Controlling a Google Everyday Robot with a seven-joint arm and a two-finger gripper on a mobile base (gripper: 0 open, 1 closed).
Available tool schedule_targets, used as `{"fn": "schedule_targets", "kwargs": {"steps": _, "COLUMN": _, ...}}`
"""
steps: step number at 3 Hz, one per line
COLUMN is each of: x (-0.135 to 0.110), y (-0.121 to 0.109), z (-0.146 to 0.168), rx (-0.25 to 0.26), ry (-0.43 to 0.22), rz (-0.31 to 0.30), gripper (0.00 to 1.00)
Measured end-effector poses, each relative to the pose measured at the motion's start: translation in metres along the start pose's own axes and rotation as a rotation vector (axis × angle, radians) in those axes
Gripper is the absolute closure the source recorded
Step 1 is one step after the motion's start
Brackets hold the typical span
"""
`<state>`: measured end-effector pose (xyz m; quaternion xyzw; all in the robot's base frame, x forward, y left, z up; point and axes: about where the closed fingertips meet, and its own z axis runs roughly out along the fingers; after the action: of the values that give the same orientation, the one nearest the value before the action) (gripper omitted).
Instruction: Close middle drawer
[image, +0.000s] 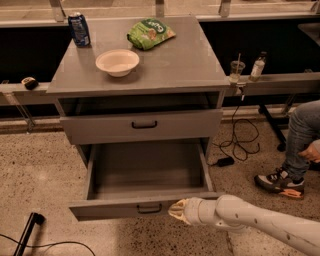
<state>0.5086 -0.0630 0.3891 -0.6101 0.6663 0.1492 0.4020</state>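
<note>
Cabinet, viewed from above and in front. The middle drawer (145, 172) is pulled far out, and I see the grey floor and side walls of its box in full. Its low front panel faces me, with the small black handle (149, 208) near the panel's middle.

The claw (176, 210) is at that front panel, just right of the handle, tip pointing left. It is at or very near the panel; I cannot tell whether it touches, nor whether the claw is open or closed. The white arm (260, 225) enters from the lower right corner.

The drawer above (142, 126) has a taller front and a larger black handle, and sits nearly flush with the cabinet.

On the counter (170, 65): a blue drink can (79, 29) upright at the back left, a green snack bag (149, 33) at the back centre, and a pale bowl (117, 62) in front of them, all apart.

To the right, a cup with a straw (237, 71) and a small bottle (257, 66) stand on a ledge. A black cable (240, 137) lies on the speckled floor. A person's jeans leg and sneaker (280, 182) are at the right edge.
</note>
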Motion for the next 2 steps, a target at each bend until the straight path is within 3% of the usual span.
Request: {"fn": "schedule_targets", "kwargs": {"steps": 2, "x": -0.010, "y": -0.043, "z": -0.002, "rx": 0.140, "ry": -0.057, "rz": -0.015, "gripper": 1.00}}
